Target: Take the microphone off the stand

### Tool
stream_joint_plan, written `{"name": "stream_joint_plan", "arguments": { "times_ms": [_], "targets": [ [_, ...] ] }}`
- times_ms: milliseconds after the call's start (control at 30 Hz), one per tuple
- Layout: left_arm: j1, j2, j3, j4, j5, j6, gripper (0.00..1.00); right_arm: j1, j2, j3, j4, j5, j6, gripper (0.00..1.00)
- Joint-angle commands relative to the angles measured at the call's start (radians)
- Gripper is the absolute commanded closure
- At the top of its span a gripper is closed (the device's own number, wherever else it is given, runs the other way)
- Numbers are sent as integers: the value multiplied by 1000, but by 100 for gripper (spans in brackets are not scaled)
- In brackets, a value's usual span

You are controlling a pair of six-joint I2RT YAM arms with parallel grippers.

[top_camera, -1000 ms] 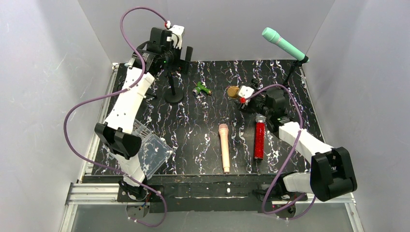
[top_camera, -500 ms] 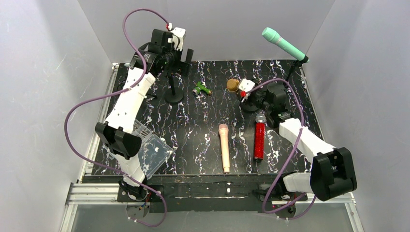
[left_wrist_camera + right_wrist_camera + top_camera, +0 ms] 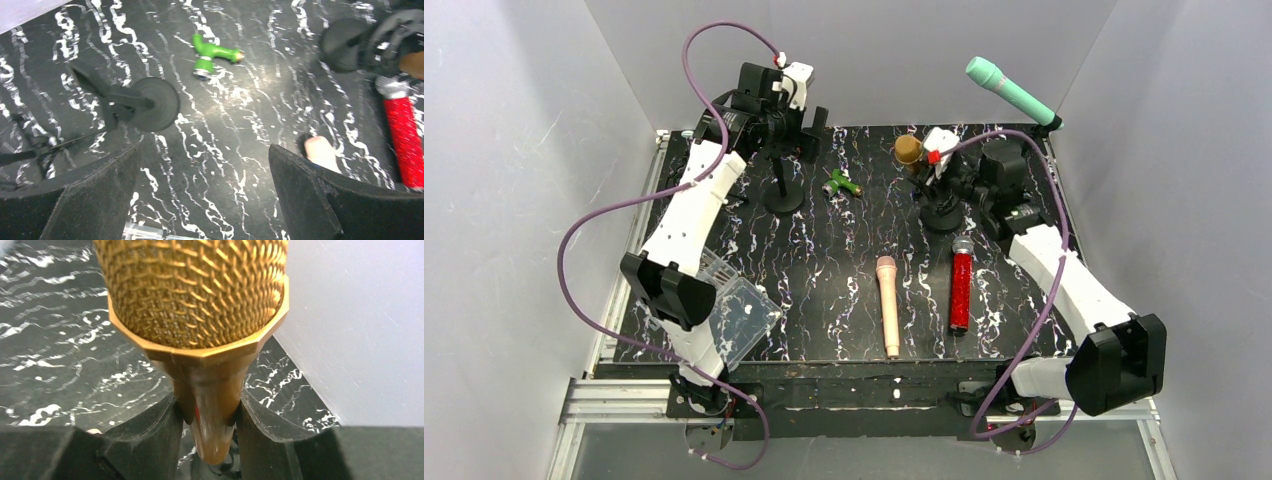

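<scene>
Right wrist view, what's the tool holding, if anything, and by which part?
The right tool grips the gold microphone by its handle, well below the mesh head.

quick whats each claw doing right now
left claw: open, holding nothing
right claw: closed on the gold mic
</scene>
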Motion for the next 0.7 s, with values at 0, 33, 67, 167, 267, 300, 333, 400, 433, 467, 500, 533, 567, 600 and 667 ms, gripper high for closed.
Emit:
{"name": "stream_joint_plan", "arguments": {
  "times_ms": [0, 33, 67, 167, 267, 300, 333, 400, 433, 467, 500, 533, 567, 600, 667],
  "targets": [
    [-4, -91, 14, -55, 246, 16, 2, 6, -45, 156, -171, -85, 133, 99],
    [-4, -98, 16, -67, 304, 11, 2, 7, -53, 184, -207, -110, 160, 99],
    [-5, -105, 16, -79, 352, -5, 2, 6, -60, 210, -239, -130, 186, 99],
    [-6, -122, 21, -107, 492, -108, 2, 2, -78, 270, -315, -180, 288, 99],
    [-12, -138, 4, -88, 680, -222, 2, -8, -85, 304, -356, -264, 398, 99],
    [-19, -144, -5, -71, 735, -259, 2, -12, -85, 310, -358, -292, 437, 99],
    [-27, -150, -17, -49, 796, -293, 2, -15, -87, 311, -356, -323, 486, 99],
    [-47, -161, -38, -16, 878, -336, 2, -26, -91, 304, -339, -378, 570, 99],
    [-59, -166, -54, -5, 912, -349, 2, -37, -94, 298, -311, -416, 623, 99],
    [-71, -173, -71, 14, 944, -364, 2, -55, -95, 287, -269, -461, 687, 99],
    [-83, -178, -102, 45, 977, -388, 2, -75, -95, 269, -208, -506, 755, 99],
    [-95, -185, -131, 84, 1002, -413, 2, -93, -93, 246, -130, -544, 843, 99],
    [-106, -189, -156, 117, 1026, -430, 2, -110, -88, 217, -23, -575, 937, 99],
    [-115, -192, -180, 153, 1044, -444, 2, -122, -82, 194, 78, -604, 1022, 99],
    [-133, -197, -212, 201, 1066, -453, 2, -135, -69, 168, 170, -628, 1118, 99]
  ]
}}
